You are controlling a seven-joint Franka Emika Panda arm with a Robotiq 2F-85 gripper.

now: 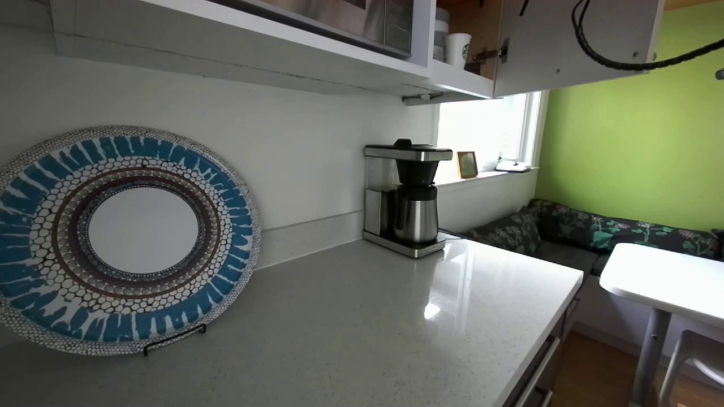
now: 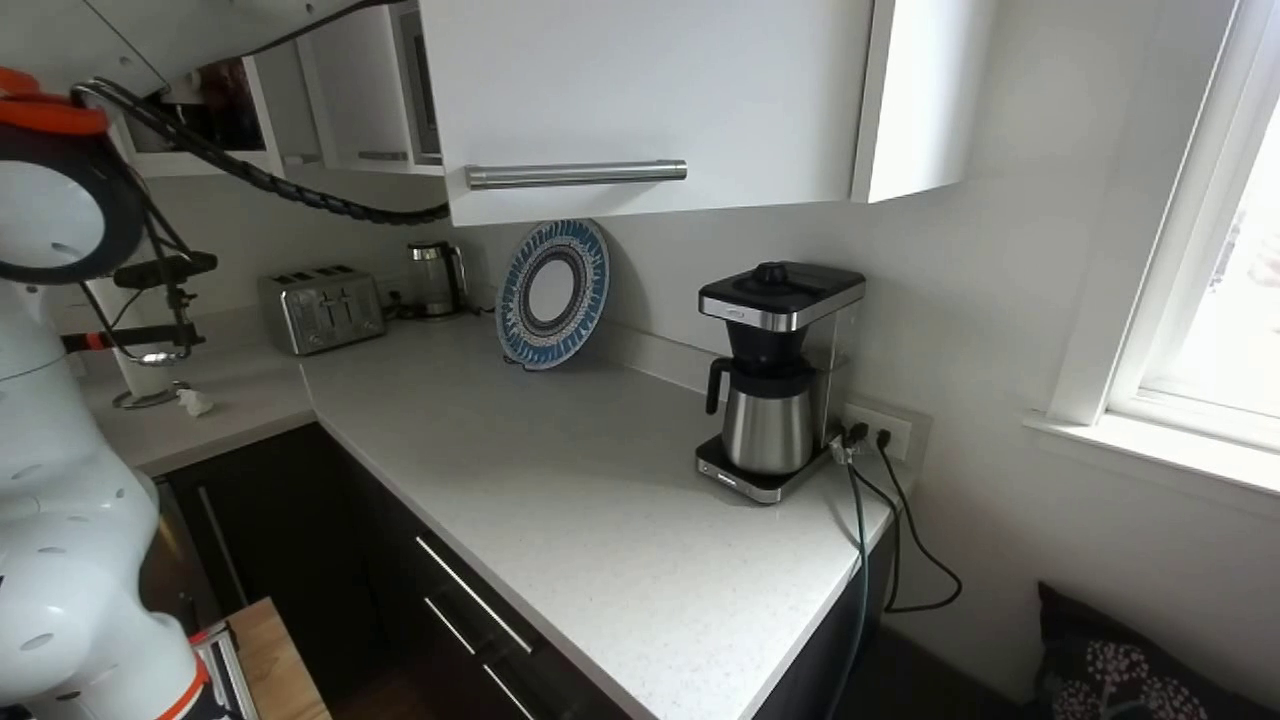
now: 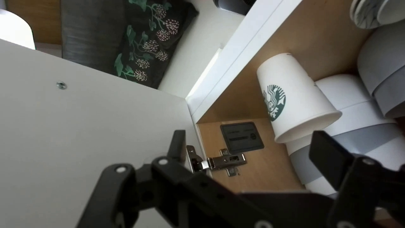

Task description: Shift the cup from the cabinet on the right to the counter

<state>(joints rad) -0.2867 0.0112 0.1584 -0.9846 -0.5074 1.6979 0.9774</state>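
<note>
1. White, marked with a green emblem: seeing the cup (image 3: pixel 295 98) standing upright inside the open cabinet (image 1: pixel 461 77), just beside stacked dishes (image 3: pixel 354 123).
2. Holding the gripper (image 3: pixel 250 144) with its fingers (image 3: pixel 329 155) spread wide apart, pointing toward the cup in the wrist view.
3. Seeing the arm (image 2: pixel 60 430) standing near the counter (image 1: pixel 339 328), with a black cable (image 2: pixel 252 176) hanging behind the open door (image 2: pixel 650 90) in an exterior view.
4. Supporting a coffee maker (image 1: pixel 421 217) and a patterned plate (image 1: pixel 141 237) on the counter in both exterior views.

You see the green Starbucks siren emblem (image 3: pixel 274 103) on the cup (image 3: pixel 300 98), while the black plaque (image 3: pixel 242 137) inside the cabinet (image 3: pixel 240 106) and the coffee maker (image 2: pixel 775 378) bear marks too small to read.
</note>
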